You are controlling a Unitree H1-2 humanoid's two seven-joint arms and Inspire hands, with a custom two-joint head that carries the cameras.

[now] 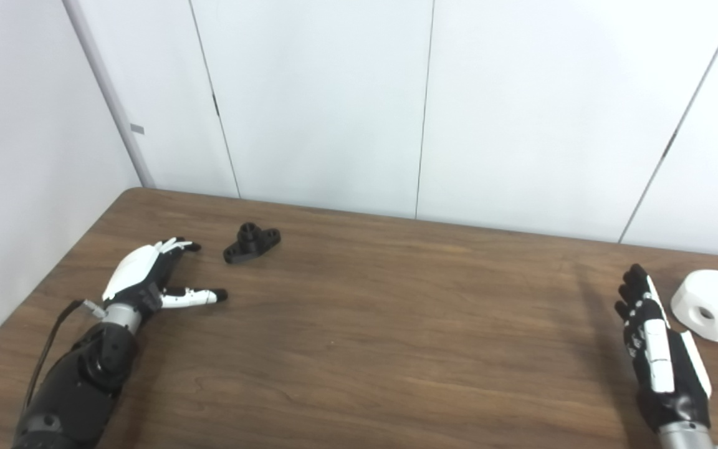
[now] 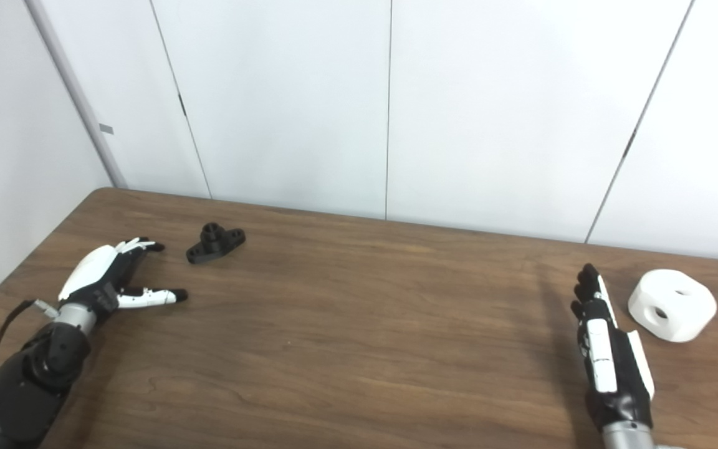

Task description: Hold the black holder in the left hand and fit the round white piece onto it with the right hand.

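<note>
Reaching was the step we judged to be in hand, since neither part had yet been picked up. Taking the black holder (image 1: 251, 242) as our landmark, it lay flat on the brown worktop (image 1: 359, 324) toward the far left corner, with a short round boss standing up from its middle and a flange ear to each side. Our left hand (image 1: 147, 274) rested on the worktop just near-left of the holder, close beside it but not touching, its fingers (image 1: 194, 297) spread apart and holding nothing. The round white piece (image 2: 672, 305) sat far to the right of the holder, at the opposite side of the worktop, with holes showing in its top and side. Our right hand (image 2: 608, 355) lay just left of that piece, apart from it, its fingers straight and empty, edge-on to us.

To do this well, we judged that the left hand should come over the holder and pinch it by the flange ears, leaving the boss clear and pointing up or toward the right. The holder was low and small, so a shallow grip risked it skidding away. The right hand should wrap the white piece around its rim, keeping a hole uncovered for the fit.
</note>
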